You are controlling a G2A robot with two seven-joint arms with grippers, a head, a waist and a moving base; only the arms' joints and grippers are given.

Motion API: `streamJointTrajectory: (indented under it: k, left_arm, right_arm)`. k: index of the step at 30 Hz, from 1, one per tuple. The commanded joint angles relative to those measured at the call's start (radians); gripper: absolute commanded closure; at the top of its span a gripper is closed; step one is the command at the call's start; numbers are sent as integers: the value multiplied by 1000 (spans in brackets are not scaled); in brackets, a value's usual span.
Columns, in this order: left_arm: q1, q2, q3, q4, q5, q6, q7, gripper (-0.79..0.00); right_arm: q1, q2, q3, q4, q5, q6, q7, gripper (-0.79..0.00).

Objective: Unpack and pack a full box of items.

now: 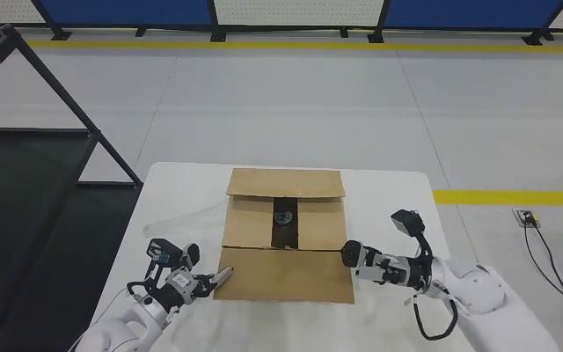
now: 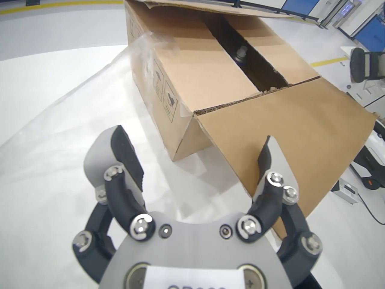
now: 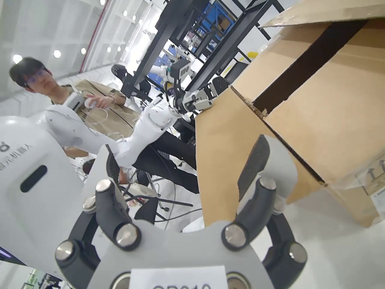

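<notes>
**Surface.** You have one white worktop (image 1: pixel 176 202) with rounded corners. A thin, creased sheet (image 2: pixel 60 121) lies over it.

**Room.** The floor (image 1: pixel 308 106) is pale grey, with a yellow line (image 1: pixel 264 44) running across its far side. Blue and white panels (image 1: pixel 123 11) stand behind the line. A black frame (image 1: pixel 70 123) stands to the left of the worktop.

**Box** (image 1: pixel 255 224). One brown cardboard box stands upright in the middle of the worktop.
- The far flap (image 1: pixel 286 182) leans inward, over the far ends of the inner flaps.
- The near flap (image 1: pixel 281 275) is folded outward towards you and hangs over the front of the box.
- The two inner flaps lie almost flat, with a dark slot left between them.
- One dark item (image 1: pixel 284 220) with a pale cap shows in the slot.
- The cut edges are ragged.
- Torn clear tape (image 2: pixel 147 43) clings to the left side.
- Black handling symbols (image 2: pixel 164 91) are printed on that same side.

**Left hand** (image 1: pixel 220 277) (image 2: pixel 195 139). It sits low over the worktop, just beside the left corner of the near flap. Its fingers are spread and hold nothing.

**Right hand** (image 1: pixel 346 255) (image 3: pixel 185 148). It is at the right end of the near flap. Its fingers are spread, and the right wrist view shows the flap's edge between them. You cannot tell whether they touch the flap.
</notes>
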Motion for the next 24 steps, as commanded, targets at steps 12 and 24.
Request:
streamJointTrajectory:
  k: [12,24]
  left_arm:
    - [-5,0,8,7,3,8,-12,-785]
    - [6,3,14,2,7,-1,3,-785]
  right_arm:
    - [29,-9,-10,2,49,109,-33,-785]
    - [135,-56,-121,54,26,402,-233,-785]
